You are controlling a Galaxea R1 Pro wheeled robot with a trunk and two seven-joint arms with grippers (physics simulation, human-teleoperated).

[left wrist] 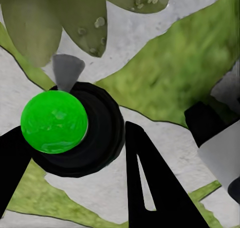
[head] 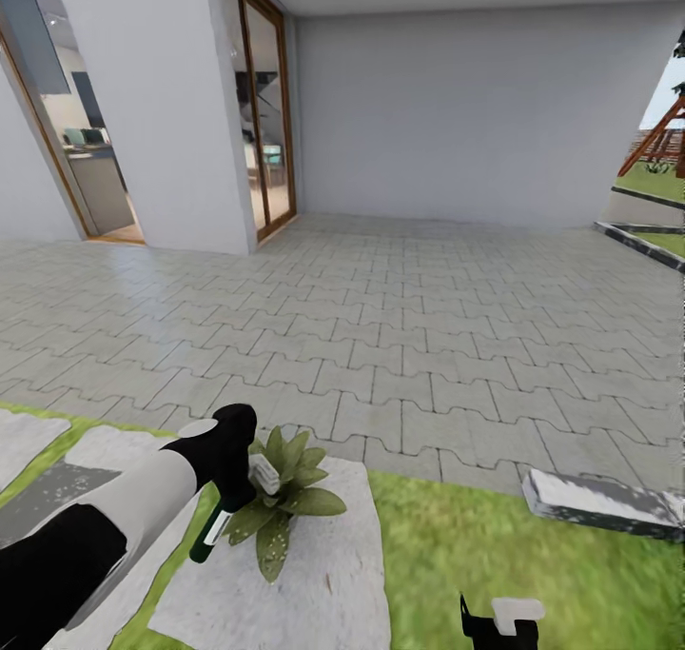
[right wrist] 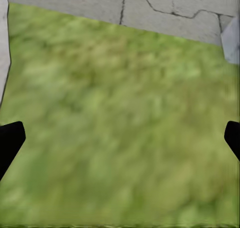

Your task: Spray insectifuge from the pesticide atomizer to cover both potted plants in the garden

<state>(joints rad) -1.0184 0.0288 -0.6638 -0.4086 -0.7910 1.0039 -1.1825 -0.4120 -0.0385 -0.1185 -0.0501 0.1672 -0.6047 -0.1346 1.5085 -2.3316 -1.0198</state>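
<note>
My left gripper (head: 228, 493) is shut on the pesticide atomizer (head: 205, 534), a slim dark green body with white parts, held tilted. Its bright green head sits close to one potted plant (head: 285, 500), a low rosette of pointed green leaves on a grey stepping stone (head: 323, 583) in the garden lawn. Whitish insectifuge specks (head: 276, 545) dot the lower leaves. In the left wrist view the atomizer (left wrist: 55, 120) sits between the black fingers (left wrist: 150, 188), its pale nozzle tip (left wrist: 67, 70) aimed at speckled leaves (left wrist: 95, 23). My right gripper (head: 499, 621) (right wrist: 120, 138) hangs open over grass.
A grey interlocking paved patio (head: 400, 345) lies beyond the lawn, with a white house wall and a glass door (head: 266, 117) behind it. A grey slab (head: 599, 502) lies on the grass to the right. More stepping stones (head: 29, 441) sit at the left.
</note>
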